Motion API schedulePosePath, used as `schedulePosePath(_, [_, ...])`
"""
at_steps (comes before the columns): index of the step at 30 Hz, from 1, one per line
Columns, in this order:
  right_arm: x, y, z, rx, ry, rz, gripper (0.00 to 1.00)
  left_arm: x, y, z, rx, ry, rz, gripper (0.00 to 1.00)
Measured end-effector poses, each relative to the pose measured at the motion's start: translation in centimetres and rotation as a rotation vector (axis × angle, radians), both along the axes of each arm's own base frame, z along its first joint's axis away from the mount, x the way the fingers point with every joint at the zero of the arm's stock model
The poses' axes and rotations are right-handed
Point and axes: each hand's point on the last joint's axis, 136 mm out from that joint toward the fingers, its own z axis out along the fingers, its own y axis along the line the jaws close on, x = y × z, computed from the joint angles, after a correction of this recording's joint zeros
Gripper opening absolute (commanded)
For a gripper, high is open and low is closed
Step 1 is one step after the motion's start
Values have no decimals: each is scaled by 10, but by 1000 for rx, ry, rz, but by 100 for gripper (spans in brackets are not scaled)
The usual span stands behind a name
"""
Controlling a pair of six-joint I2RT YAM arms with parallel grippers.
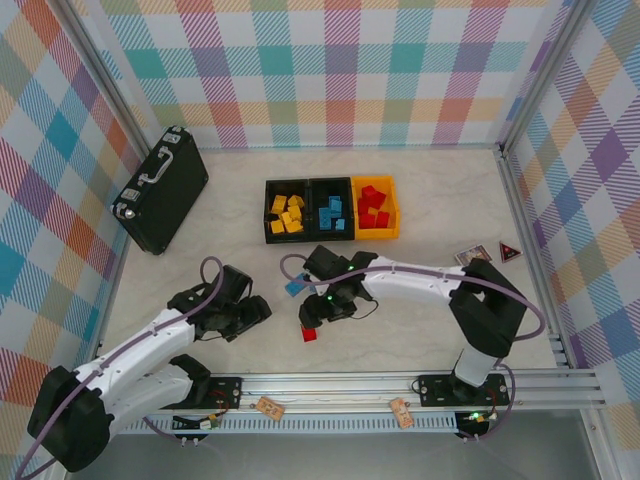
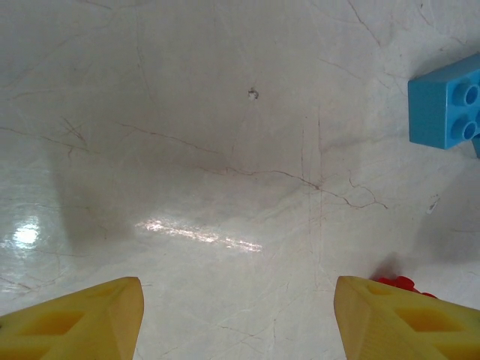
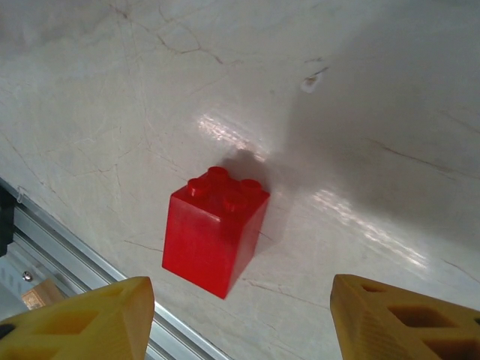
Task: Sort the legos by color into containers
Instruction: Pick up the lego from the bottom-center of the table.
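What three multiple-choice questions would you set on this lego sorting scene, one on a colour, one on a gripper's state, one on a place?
1. What colour are the lego bricks in the middle bin? A. red B. blue C. yellow
2. How is the right gripper? A. open, holding nothing B. shut on a brick C. shut and empty
3. Where is the red lego brick nearest that gripper? A. in the middle bin B. between its fingers C. on the table, ahead of its fingers
B: blue ones lie in that black bin. A: its fingers stand apart over bare table. C: it lies on its side beyond the fingertips.
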Motion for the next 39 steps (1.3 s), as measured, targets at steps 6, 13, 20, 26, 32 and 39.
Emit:
schedulePosePath(6, [-3, 17, -10, -22, 20, 28, 64, -7, 4, -8, -5, 30, 22, 68])
schedulePosePath(13, [-2, 25, -22, -62, 48, 35, 55, -11, 4, -12, -20, 42, 23, 68])
schedulePosePath(20, [-1, 16, -27, -112, 43, 27, 41, -13, 2, -11, -41, 36, 19, 68])
schedulePosePath(26, [4, 13, -24, -122, 20, 16, 26, -11, -3, -10, -60, 33, 8, 68])
schedulePosePath(32, [16, -10, -18, -138, -17, -32, 25, -8, -11, -8, -80, 30, -25, 68])
schedulePosePath(39, [49, -33, 19, -81, -104, -134, 25, 4, -28, 2, -92, 0, -75, 68])
